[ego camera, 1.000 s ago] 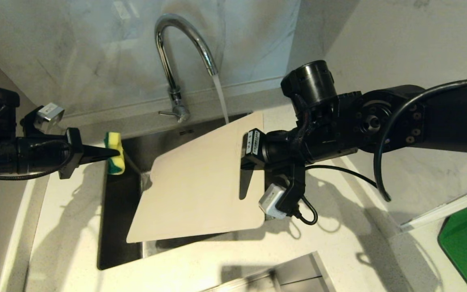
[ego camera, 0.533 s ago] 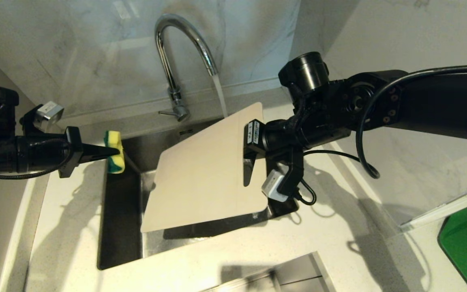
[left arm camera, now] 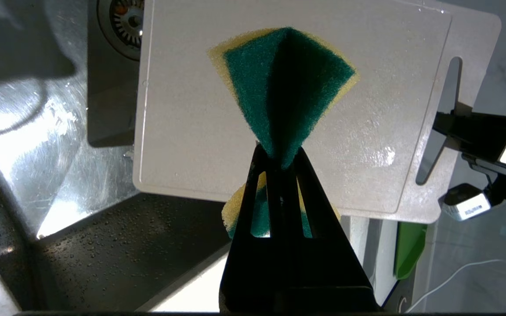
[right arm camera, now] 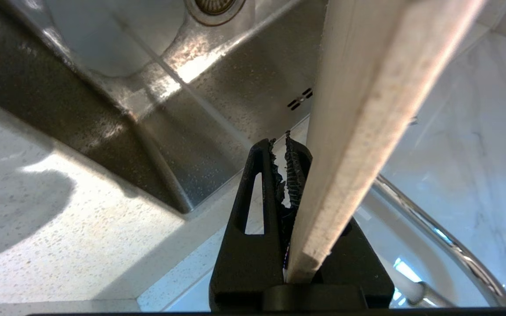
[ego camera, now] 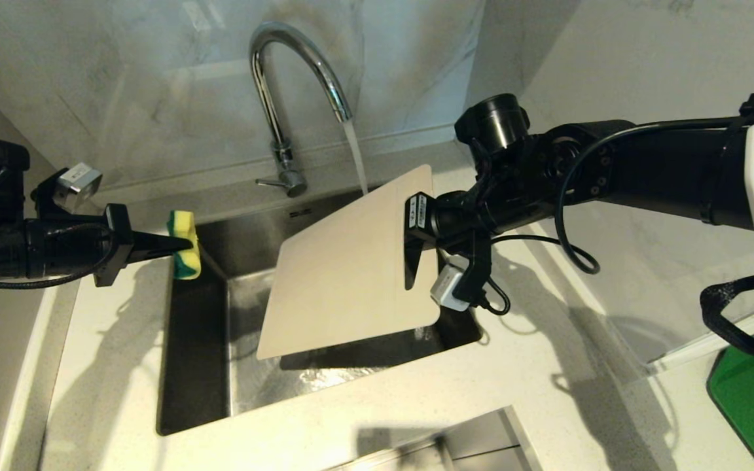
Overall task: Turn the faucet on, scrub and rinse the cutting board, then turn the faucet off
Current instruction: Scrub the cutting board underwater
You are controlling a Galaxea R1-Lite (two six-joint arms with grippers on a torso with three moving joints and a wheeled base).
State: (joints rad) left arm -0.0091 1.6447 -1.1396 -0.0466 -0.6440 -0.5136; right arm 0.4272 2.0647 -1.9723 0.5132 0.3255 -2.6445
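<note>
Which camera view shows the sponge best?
The left wrist view: the sponge fills the middle, its green scrub side folded in the left pincer. The head view shows the sponge only small, at the sink's left edge. The right wrist view does not show it.

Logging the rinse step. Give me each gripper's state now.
Left gripper: shut on the sponge, beside the sink.
Right gripper: shut on the cutting board, holding it tilted over the sink.
</note>
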